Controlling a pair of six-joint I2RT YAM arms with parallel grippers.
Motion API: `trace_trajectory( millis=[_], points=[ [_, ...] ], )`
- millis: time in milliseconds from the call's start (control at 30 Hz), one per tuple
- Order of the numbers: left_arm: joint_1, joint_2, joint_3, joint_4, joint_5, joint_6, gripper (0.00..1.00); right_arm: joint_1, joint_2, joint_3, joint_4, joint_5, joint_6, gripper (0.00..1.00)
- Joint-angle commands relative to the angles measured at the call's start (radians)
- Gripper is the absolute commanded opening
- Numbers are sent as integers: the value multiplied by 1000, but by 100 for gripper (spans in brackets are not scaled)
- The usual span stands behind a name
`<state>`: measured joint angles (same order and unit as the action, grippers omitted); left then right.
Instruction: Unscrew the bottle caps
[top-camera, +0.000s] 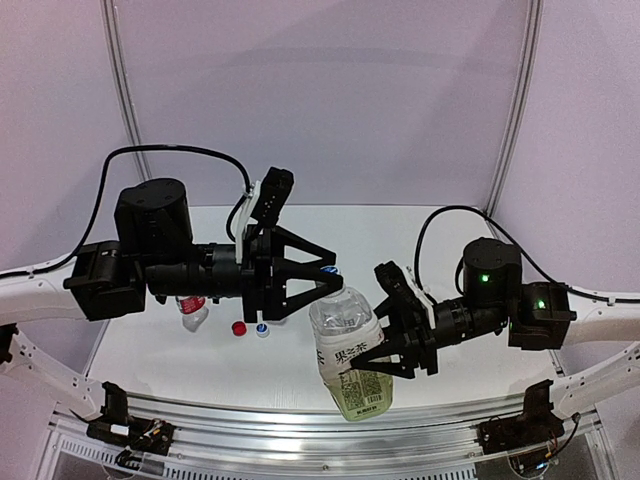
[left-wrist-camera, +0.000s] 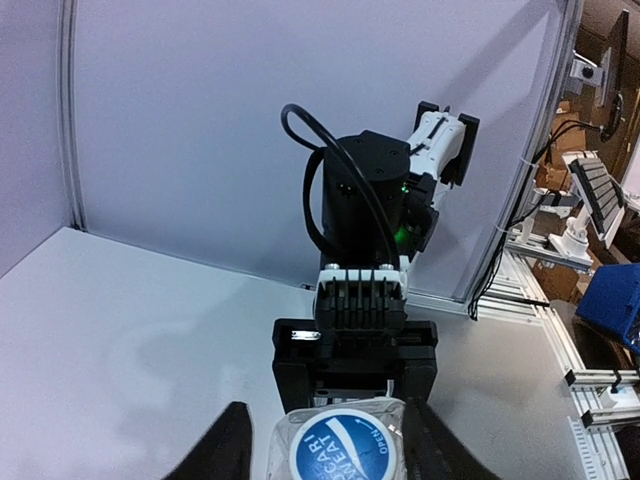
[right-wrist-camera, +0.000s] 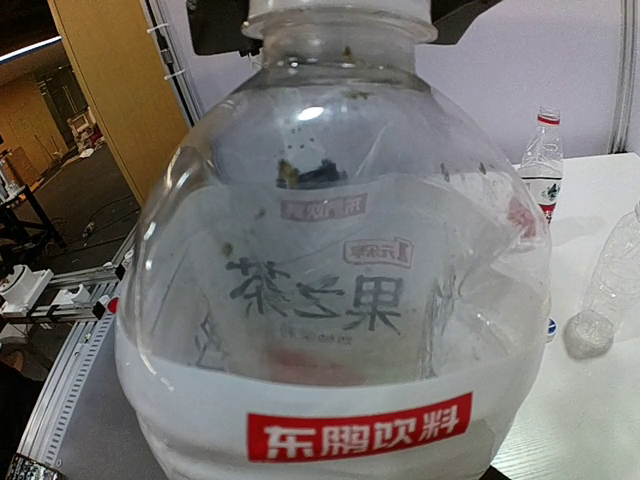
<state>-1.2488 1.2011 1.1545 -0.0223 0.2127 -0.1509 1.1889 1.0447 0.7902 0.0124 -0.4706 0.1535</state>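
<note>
- The right gripper (top-camera: 397, 352) is clamping the lower body of the big bottle (top-camera: 349, 357) and holding it off the table (top-camera: 170, 370) near the front edge.
- In the right wrist view, the big bottle (right-wrist-camera: 340, 300) is filling nearly the whole frame, the front of its label facing away from the camera.
- The blue-topped cap (left-wrist-camera: 345, 450) is sitting on the big bottle's neck, pointing at the left wrist camera.
- The left gripper (top-camera: 333, 276) is reaching in from the left, with its fingers (left-wrist-camera: 228, 445) flanking that cap. I cannot tell whether they are pinching it or just standing beside it.
- The red cap (top-camera: 238, 327) and the white cap (top-camera: 262, 329) are lying loose on the table just beside each other, under the left arm.
- The small bottle (right-wrist-camera: 541, 160) is standing upright with its neck open.
- The slim bottle (right-wrist-camera: 610, 285) appears to be lying on the table near it.
</note>
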Motion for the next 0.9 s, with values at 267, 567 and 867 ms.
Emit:
trace_trajectory(
  millis=[267,567,867],
  points=[
    [4,39,54,-14,-99,-52,24,0,-16,7,6,109,-4,16],
    [-91,205,222,-167,-759,-273,21,1,21,31,-100,714,13,14],
    [-111,279,265,-140,-793,-312,44,1,-6,21,-101,729,14,14]
  ],
)
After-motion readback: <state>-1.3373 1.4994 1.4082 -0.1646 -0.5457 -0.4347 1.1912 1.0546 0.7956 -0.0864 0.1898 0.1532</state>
